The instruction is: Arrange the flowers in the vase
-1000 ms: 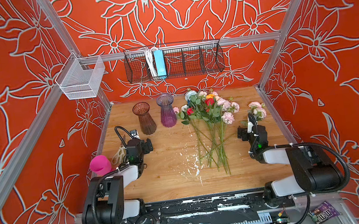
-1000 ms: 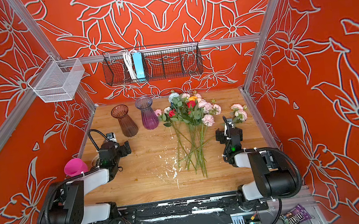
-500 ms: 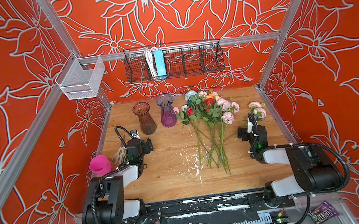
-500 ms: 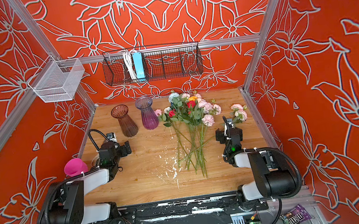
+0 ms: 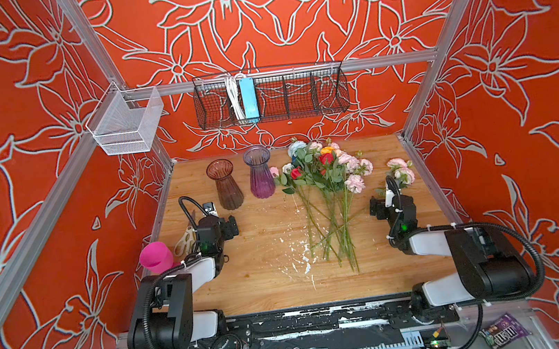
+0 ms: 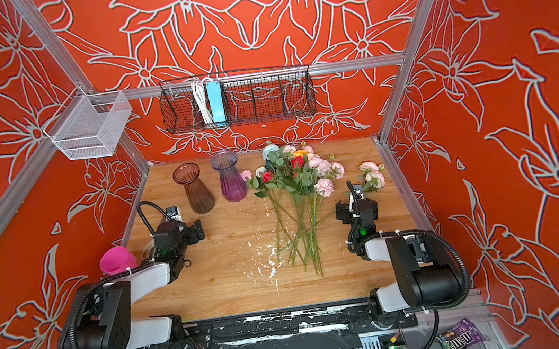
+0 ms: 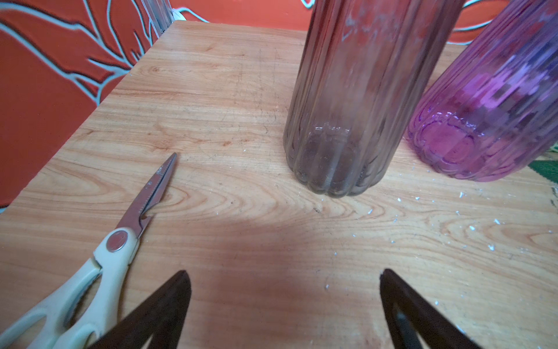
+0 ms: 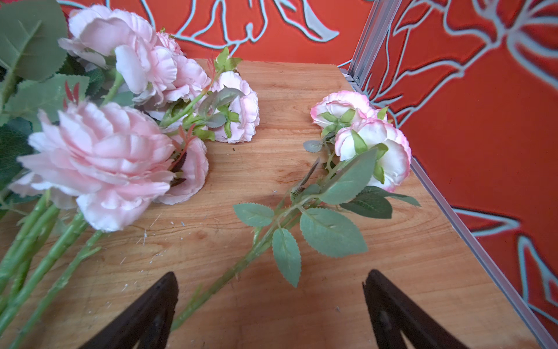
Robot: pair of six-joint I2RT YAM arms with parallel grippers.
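The right claw [image 8: 268,279] is fully open and empty. The stem of the separate pink-edged flower [image 8: 389,157], far right on the surface [image 8: 271,317], runs between its jaws, apparently lined up for a grasp. The left claw [image 7: 283,275], equally wide and empty, faces the brown vase [image 7: 341,121] beside the purple vase [image 7: 489,121]. The other flowers [image 5: 325,177] lie bunched at centre, and none is in a vase.

Cream-handled scissors [image 7: 119,241] lie closed on the wooden table [image 5: 266,285] near its left edge, just beside a pink cup [image 5: 156,257]. A black wire basket [image 5: 297,95] on the back rail holds a blue power strip [image 5: 249,99] and a white cable [image 5: 233,97]; a white mesh basket [image 5: 127,128] hangs left of it. A purple candy bag [image 5: 504,334] lies in front of the table
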